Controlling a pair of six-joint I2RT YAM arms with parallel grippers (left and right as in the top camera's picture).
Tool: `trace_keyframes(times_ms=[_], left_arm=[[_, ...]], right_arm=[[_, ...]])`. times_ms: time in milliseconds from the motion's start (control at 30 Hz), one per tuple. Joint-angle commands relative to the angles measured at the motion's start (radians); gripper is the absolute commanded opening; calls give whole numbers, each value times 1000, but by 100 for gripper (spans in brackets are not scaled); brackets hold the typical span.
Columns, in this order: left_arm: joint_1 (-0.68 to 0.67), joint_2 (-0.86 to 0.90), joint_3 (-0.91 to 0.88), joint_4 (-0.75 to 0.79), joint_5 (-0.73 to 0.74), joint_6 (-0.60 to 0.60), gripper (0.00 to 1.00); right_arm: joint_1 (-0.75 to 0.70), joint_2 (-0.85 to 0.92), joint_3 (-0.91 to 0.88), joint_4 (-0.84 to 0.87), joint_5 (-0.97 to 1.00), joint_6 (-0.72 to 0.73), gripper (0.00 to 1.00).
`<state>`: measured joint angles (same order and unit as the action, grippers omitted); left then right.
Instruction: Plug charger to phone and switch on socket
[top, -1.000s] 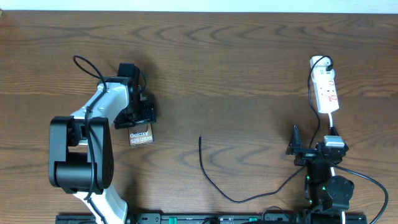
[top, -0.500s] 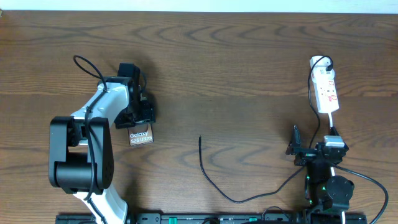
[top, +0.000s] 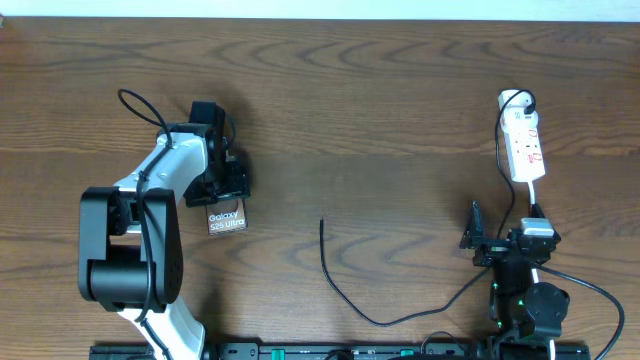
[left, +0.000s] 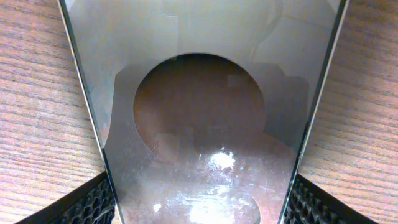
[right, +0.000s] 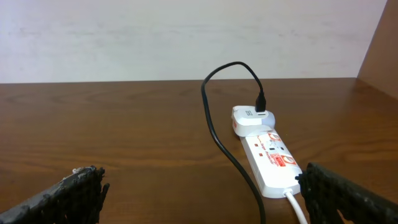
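The phone (top: 228, 221), a bronze-brown slab with white "Galaxy S25 Ultra" lettering, lies left of centre. The charger (top: 322, 240), a thin black cable, curves across the table (top: 400, 100) at lower centre, its free tip pointing up-frame and touching nothing. The socket (top: 526, 145), a narrow white strip with red marks, lies lengthwise at upper right.

Phone (top: 227, 220) lies left, charger (top: 335, 285) in the middle, socket (top: 524, 148) far right.

Left arm (top: 140, 230), bulky black joints, white links, thin black lead (top: 140, 105) looped above, right arm (top: 522, 285), compact black, green lights (top: 520, 300), right gripper (right: 205, 199), honeycomb-textured black fingers (right: 68, 196).
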<state>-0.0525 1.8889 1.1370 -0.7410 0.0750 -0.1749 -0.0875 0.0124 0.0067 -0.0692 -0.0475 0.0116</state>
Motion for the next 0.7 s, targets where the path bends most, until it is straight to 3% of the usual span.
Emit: trace_keyframes(times_ms=[0,667], left_arm=[[1,41,-35,-6,-8,26,7],[1,-13,86,-63,-7,25,8]], right_arm=[[-4,-6,-1,-5,8,10,99],[-4,-6,-1,-5,8,10,99]])
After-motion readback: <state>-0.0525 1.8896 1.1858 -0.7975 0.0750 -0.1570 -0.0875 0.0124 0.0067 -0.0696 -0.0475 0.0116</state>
